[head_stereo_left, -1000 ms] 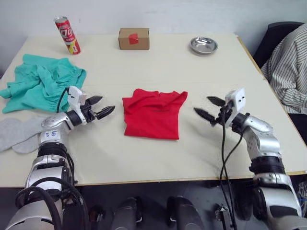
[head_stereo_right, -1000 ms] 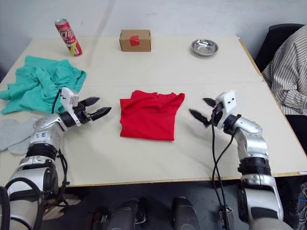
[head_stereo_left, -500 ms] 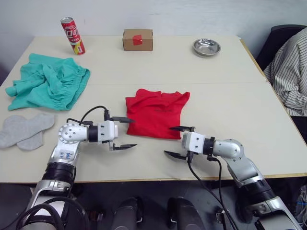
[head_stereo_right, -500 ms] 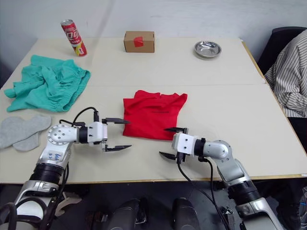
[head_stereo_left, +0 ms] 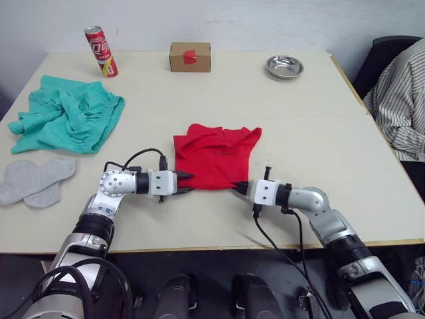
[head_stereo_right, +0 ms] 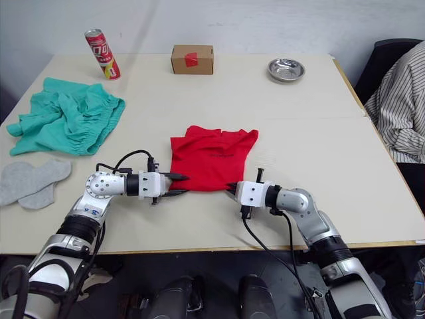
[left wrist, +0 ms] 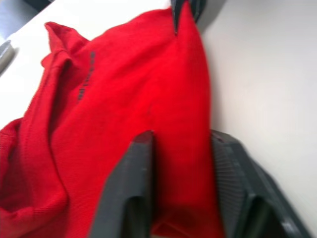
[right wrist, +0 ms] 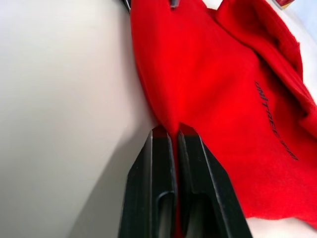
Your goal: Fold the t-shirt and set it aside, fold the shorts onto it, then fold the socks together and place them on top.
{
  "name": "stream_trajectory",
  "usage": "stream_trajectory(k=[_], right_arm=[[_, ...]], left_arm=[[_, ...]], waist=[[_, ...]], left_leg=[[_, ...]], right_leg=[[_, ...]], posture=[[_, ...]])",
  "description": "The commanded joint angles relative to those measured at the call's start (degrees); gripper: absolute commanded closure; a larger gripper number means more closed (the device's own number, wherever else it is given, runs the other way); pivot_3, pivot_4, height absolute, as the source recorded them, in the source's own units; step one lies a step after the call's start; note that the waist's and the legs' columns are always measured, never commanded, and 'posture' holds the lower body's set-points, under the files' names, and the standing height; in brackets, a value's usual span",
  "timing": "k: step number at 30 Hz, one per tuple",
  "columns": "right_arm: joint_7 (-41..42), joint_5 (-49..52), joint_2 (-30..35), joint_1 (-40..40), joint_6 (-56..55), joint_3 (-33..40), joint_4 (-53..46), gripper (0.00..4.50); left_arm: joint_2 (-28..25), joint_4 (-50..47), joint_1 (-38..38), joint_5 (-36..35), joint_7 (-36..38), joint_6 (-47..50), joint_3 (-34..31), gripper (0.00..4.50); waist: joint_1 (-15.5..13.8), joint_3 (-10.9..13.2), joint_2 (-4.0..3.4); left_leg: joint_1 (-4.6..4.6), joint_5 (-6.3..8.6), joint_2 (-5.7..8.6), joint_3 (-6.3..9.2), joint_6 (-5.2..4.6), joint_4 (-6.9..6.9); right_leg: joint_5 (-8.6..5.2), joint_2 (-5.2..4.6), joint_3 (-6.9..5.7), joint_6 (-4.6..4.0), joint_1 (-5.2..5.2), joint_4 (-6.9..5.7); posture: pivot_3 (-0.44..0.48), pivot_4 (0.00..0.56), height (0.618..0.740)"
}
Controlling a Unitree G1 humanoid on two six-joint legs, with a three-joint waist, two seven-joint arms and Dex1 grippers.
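Far left of the beige table (head_stereo_left: pixel 299 126): two light grey socks (head_stereo_left: pixel 33 181), flat, overlapping, untouched. Just beyond them, the teal shorts (head_stereo_left: pixel 66 121), crumpled in a loose heap, waistband gathers showing along the near-right edge. At the back left, a red drinks can (head_stereo_left: pixel 100 50), leaning; lettering too small to read.

Nearer the front edge, the left gripper (head_stereo_left: pixel 184 183), lying low on the tabletop and pointing right, at the near left corner of the red t-shirt (head_stereo_left: pixel 216 156). From the left wrist view, both black fingers (left wrist: pixel 130 193) straddling a ridge of red cloth, still a little apart, fabric between them; tips visible on either side of the fold, but actual pinch hard to confirm.

Centre: the t-shirt folded into a rough rectangle, far edge rumpled, a thin line of dark chest print across the top layer, illegible. Beyond it at the back, a small cardboard box (head_stereo_left: pixel 190 56) with a red patch on its front.

At the shirt's near right corner, the right gripper (head_stereo_left: pixel 238 187), pointing left. In the right wrist view, fingers (right wrist: pixel 153 193) nearly together, a thin edge of red cloth caught between them.

Back right: a shallow metal dish (head_stereo_left: pixel 285 66). At the right margin, a person's striped sleeve (head_stereo_left: pixel 400 100) and a dark chair, both cut off by the frame.
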State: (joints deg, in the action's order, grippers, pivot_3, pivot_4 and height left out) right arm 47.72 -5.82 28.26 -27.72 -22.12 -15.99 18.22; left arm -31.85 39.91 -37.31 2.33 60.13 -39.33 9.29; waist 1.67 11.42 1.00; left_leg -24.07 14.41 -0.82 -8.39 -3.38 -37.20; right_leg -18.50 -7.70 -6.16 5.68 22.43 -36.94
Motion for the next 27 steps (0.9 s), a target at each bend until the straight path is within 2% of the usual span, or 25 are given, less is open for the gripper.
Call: stream_trajectory(k=[1, 2, 7, 11, 14, 16, 21, 24, 25, 27], right_arm=[[2.58, 2.68, 1.15, 1.12, 0.31, 0.77, -3.52, 4.5], [3.29, 3.34, 1.51, 1.73, 0.73, 0.84, -5.23, 4.5], [7.41, 6.31, 6.32, 9.72, 2.9, 1.45, -15.38, 4.5], [7.71, 7.87, 8.83, 17.71, 3.77, 1.99, -22.13, 4.5], [8.33, 8.41, 10.98, 22.36, 4.29, 2.22, -25.65, 4.5], [8.05, 9.13, 11.72, 24.09, 5.2, 2.86, -27.64, 4.5], [7.72, 9.96, 13.17, 27.47, 6.45, 3.66, -30.07, 4.5], [9.53, 13.76, 13.7, 27.7, 7.53, 4.21, -30.6, 3.76], [10.31, 14.78, 13.94, 27.33, 6.75, 4.6, -30.61, 3.48], [13.63, 17.84, 15.58, 27.18, 5.6, 5.41, -31.3, 2.69]], left_arm=[[-2.88, -1.98, 2.81, -0.18, 2.27, -0.62, 0.88, 4.13], [-3.6, -4.29, 4.27, -0.86, 2.93, -0.29, 1.01, 4.47], [-9.43, -25.05, 17.6, -7.85, 4.36, 6.27, -0.95, 4.49], [-13.12, -40.77, 28.68, -11.14, 1.55, 13.55, -3.97, 4.49], [-14.5, -46.95, 35.85, -12.89, -0.58, 17.28, -6.69, 4.49], [-15.36, -49.22, 39.41, -13.3, -0.96, 18.43, -7.76, 4.49], [-15.73, -53.7, 44.26, -14.04, -2.57, 21.88, -9.13, 4.49], [-15.3, -56.86, 46.28, -17.94, -2.93, 27.13, -9.95, 4.5], [-15.15, -58.07, 46.74, -20.03, -3.14, 29.73, -10.71, 4.0], [-14.99, -59.74, 47.26, -24.22, -3.62, 34.89, -12.95, 3.46]], waist=[[0.02, 0.0, 0.0], [0.12, -0.02, -0.04], [0.71, -0.07, -0.13], [0.46, -0.05, -0.14], [0.07, -0.05, -0.15], [-0.14, -0.06, -0.15], [-0.29, -0.06, -0.15], [-0.24, -0.06, -0.15], [-0.23, -0.06, -0.15], [-0.21, -0.06, -0.15]], left_leg=[[-0.01, 0.0, 0.0, 0.0, 0.0, 0.02], [-0.01, 0.0, -0.01, 0.0, 0.0, 0.03], [-0.04, 0.11, -0.11, -0.02, 0.06, 0.13], [-0.06, 0.23, -0.14, -0.02, -0.01, 0.11], [0.02, 0.35, -0.12, -0.01, -0.08, 0.08], [0.06, 0.51, -0.12, 0.01, 0.2, 0.09], [0.06, 0.53, -0.12, 0.03, 0.28, 0.15], [0.04, 0.56, -0.12, 0.03, 0.3, 0.15], [0.02, 0.56, -0.12, 0.02, 0.29, 0.16], [0.01, 0.55, -0.13, 0.02, 0.29, 0.14]], right_leg=[[0.0, 0.0, 0.01, 0.0, 0.01, 0.01], [0.0, 0.0, 0.02, 0.0, 0.02, 0.02], [-0.03, 0.0, 0.0, -0.05, 0.03, -0.03], [-0.04, 0.0, -0.03, -0.07, -0.04, 0.1], [-0.04, -0.08, 0.01, -0.07, -0.11, 0.4], [0.0, -0.13, 0.02, -0.11, -0.12, 0.38], [0.01, -0.16, 0.02, -0.13, -0.08, 0.44], [0.0, -0.16, 0.01, -0.14, -0.07, 0.47], [0.0, -0.15, 0.01, -0.15, -0.06, 0.47], [0.0, -0.14, -0.01, -0.15, -0.06, 0.47]], posture=[[0.0, 0.15, 0.74], [0.0, 0.15, 0.74], [0.0, 0.15, 0.74], [0.0, 0.15, 0.74], [0.0, 0.15, 0.74], [0.0, 0.15, 0.74], [0.0, 0.15, 0.74], [0.0, 0.15, 0.74], [0.0, 0.15, 0.74], [0.0, 0.15, 0.74]])
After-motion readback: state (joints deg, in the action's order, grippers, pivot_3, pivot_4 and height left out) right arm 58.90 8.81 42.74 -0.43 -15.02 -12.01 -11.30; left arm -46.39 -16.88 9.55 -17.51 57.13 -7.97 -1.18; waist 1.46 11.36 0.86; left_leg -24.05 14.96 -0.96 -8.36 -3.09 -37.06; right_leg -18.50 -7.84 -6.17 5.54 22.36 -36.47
